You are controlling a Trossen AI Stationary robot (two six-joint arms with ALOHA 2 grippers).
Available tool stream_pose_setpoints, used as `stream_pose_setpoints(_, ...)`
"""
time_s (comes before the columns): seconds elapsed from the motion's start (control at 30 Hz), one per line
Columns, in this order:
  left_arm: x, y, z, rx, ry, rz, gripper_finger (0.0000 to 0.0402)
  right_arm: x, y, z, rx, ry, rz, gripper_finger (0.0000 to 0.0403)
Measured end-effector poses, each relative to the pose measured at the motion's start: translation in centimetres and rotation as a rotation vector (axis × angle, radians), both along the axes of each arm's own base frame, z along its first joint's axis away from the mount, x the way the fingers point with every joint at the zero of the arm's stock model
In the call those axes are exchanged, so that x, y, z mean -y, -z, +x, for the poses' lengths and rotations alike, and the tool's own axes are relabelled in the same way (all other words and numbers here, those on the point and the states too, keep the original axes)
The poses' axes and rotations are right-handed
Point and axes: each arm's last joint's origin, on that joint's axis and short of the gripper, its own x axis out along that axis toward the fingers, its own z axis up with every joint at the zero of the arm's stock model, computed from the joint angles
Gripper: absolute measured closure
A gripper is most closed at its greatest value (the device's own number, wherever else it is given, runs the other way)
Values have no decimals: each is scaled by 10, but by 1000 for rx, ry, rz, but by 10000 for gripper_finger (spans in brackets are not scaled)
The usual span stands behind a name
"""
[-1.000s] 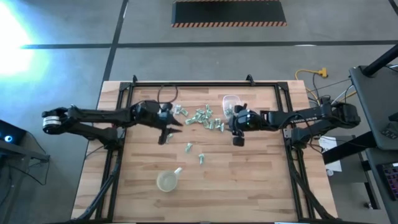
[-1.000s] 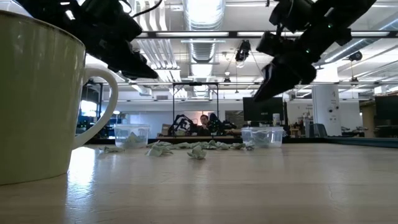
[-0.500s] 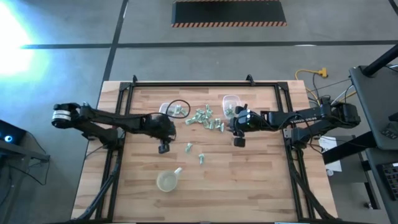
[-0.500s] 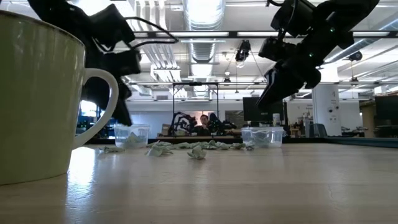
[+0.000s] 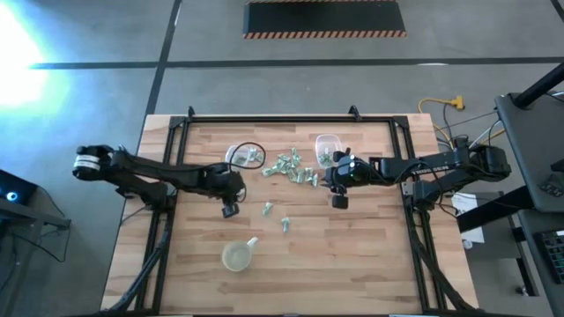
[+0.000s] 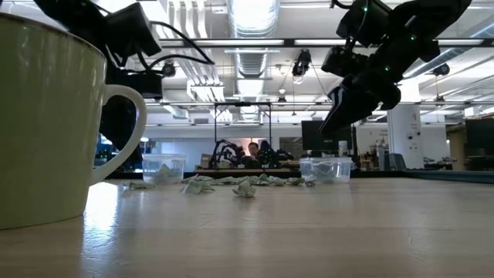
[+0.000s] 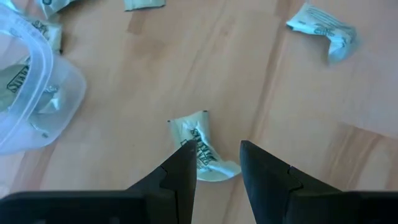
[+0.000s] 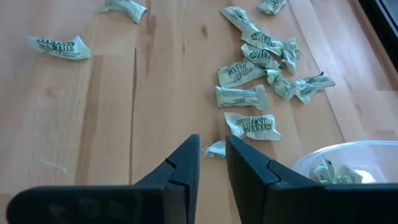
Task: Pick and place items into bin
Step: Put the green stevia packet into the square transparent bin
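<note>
Two hands work the surface in the high view: the left hand (image 5: 231,210) sits at about nine o'clock of the scattered packets (image 5: 291,167), the right hand (image 5: 337,199) at three o'clock beside a clear tub (image 5: 327,143). Left wrist view: fingers spread, straddling one packet (image 7: 204,148), probably lining up a grab. Right wrist view: fingers narrowed, holding nothing, above another packet (image 8: 216,149).

Open tabletop (image 5: 352,255) is found on the near right; passage on the near left is obstructed by the handled cup (image 5: 237,255).
</note>
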Motion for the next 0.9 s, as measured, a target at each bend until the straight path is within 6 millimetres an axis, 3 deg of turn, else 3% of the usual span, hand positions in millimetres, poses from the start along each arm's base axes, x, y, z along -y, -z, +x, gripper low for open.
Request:
stream_pose_setpoints(0.67, -3, 39, 13, -175, -62, 80, 295, 0, 1, -1, -4, 10, 10, 335)
stream_pose_setpoints(0.9, -3, 38, 13, -170, -60, 77, 296, 0, 1, -1, -4, 10, 10, 335)
